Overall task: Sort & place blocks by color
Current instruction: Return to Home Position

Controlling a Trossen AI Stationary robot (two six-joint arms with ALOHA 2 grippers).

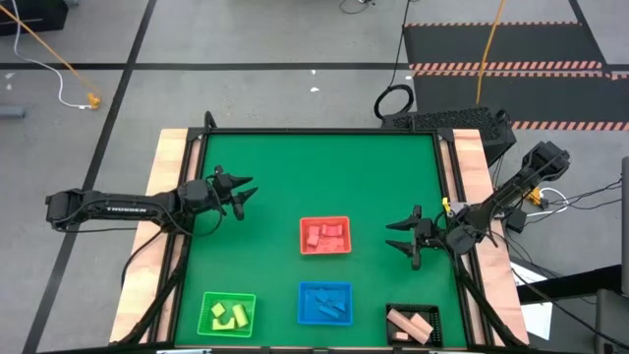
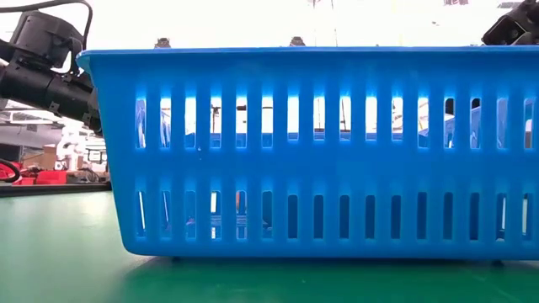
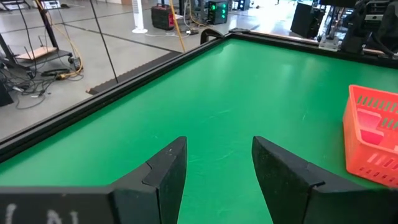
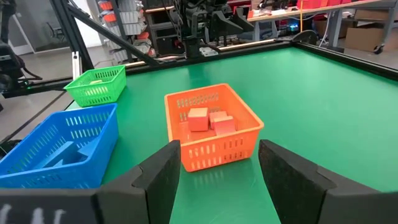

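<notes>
- Step in hand, by our judgement: both arms go home. We see no loose block on the green tabletop point(image 1: 324, 167), so sorting looks complete and nothing needs carrying.
- Nearest row, along the front edge:
  - The green slotted plastic basket point(image 1: 228, 295) holds the yellow-green wooden blocks point(image 1: 228, 315).
  - The blue slotted plastic basket point(image 1: 325, 285) holds the blue wooden blocks point(image 1: 324, 305).
  - The black slotted plastic basket point(image 1: 413, 308) holds the tan wooden blocks point(image 1: 411, 323).
- One row back, the red slotted plastic basket point(image 1: 324, 219) holds the red wooden blocks point(image 1: 324, 236). It stands apart from the front row.
- Retract procedure we would use: raise each wrist first, then draw the arm back toward its own side rail so that no finger catches a basket rim. We would keep the fingers as they are, since closing them gains nothing.
- The right arm needs more care, as we judge it. It points at the red basket, and the black basket sits near, just in front of it.
- Right claw point(image 1: 397, 236): near the red basket on its right side, not touching it. The fingers are partly open, with nothing between them and nothing in contact.
- Left claw point(image 1: 246, 194): farther back, over bare tabletop on the left, well apart from every basket. It is likewise partly open and empty, and a straight pull-back looks safe.
</notes>
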